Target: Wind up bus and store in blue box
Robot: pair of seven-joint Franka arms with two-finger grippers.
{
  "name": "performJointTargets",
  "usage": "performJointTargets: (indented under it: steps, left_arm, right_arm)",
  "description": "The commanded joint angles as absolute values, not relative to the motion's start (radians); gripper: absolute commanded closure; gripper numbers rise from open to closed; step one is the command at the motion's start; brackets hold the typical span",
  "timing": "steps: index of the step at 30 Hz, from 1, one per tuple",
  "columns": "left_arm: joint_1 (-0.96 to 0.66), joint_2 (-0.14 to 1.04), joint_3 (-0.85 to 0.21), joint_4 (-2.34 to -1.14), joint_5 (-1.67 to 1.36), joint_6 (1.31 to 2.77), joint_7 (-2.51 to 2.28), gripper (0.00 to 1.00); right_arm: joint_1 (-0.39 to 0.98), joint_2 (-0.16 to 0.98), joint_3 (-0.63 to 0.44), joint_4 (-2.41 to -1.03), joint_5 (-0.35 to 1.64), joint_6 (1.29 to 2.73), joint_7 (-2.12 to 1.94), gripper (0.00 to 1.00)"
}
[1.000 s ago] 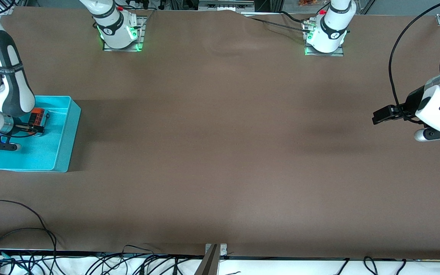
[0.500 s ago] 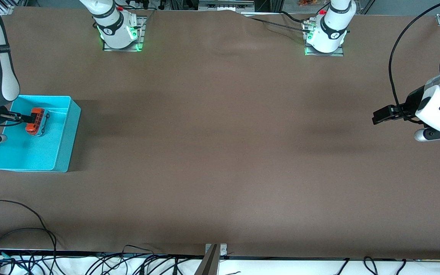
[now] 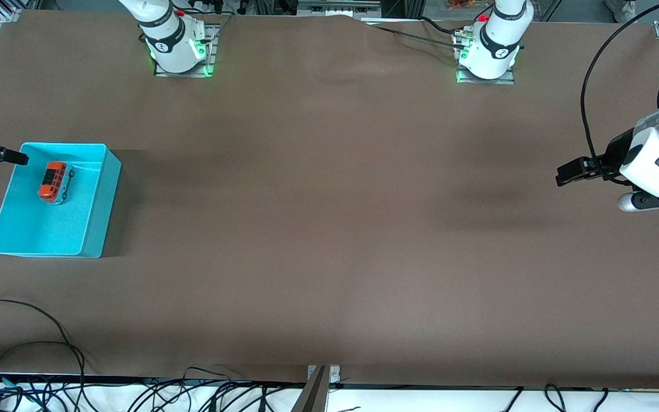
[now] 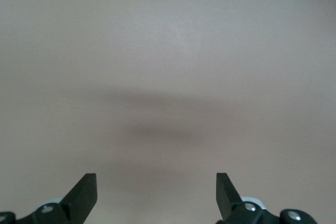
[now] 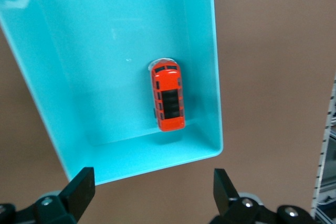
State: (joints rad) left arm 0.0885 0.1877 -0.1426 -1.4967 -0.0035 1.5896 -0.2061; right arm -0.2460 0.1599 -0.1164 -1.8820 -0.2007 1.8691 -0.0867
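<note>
Right gripper (image 3: 20, 158) at the right arm's end of the table (image 3: 329, 229), hanging over the rim of the blue box (image 3: 100, 194) at the box's end farther from the front camera. Fingers released and spread wide in the right wrist view (image 5: 149, 192), nothing between them; the toy lies clear of both fingertips.

Blue box sits flat on the table near the right arm's end, open top up.

Bus (image 3: 54, 181) lies inside the box, on its wheels, orange-red roof with dark panels facing up. It rests on the box floor in the part farther from the front camera, close to the end wall there. In the right wrist view the bus (image 5: 168, 102) is close to one long wall of the box (image 5: 68, 66) and near a corner, not seen touching either wall. Nothing else in the box.

Middle of the table bare brown cloth, with soft shadows.

Left gripper (image 3: 571, 171) over the left arm's end of the table, waiting, well apart from the box. Fingers released, set wide in the left wrist view (image 4: 156, 195), only table surface and a faint shadow below them.
</note>
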Motion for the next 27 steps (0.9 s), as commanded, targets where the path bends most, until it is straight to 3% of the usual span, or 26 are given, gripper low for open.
performJointTargets:
  steps: [1, 9, 15, 21, 27]
  left_arm:
    - [0.087, 0.181, -0.140, -1.499, -0.031, 1.582, -0.187, 0.00]
    - [0.087, 0.181, -0.140, -1.499, -0.031, 1.582, -0.187, 0.00]
    - [0.087, 0.181, -0.140, -1.499, -0.031, 1.582, -0.187, 0.00]
    - [0.087, 0.183, -0.140, -1.499, -0.031, 1.582, -0.187, 0.00]
    - [0.087, 0.183, -0.140, -1.499, -0.031, 1.582, -0.187, 0.00]
  right_arm:
    - [-0.244, 0.083, -0.115, -1.898, -0.129, 1.826, -0.081, 0.00]
    - [-0.201, -0.009, -0.127, -1.893, -0.049, 1.760, -0.080, 0.00]
    - [-0.088, -0.041, -0.190, -1.882, -0.049, 1.747, -0.078, 0.00]
    - [-0.029, -0.040, -0.202, -1.829, -0.049, 1.709, -0.075, 0.00]
    - [-0.002, 0.018, -0.201, -1.697, -0.040, 1.583, -0.075, 0.00]
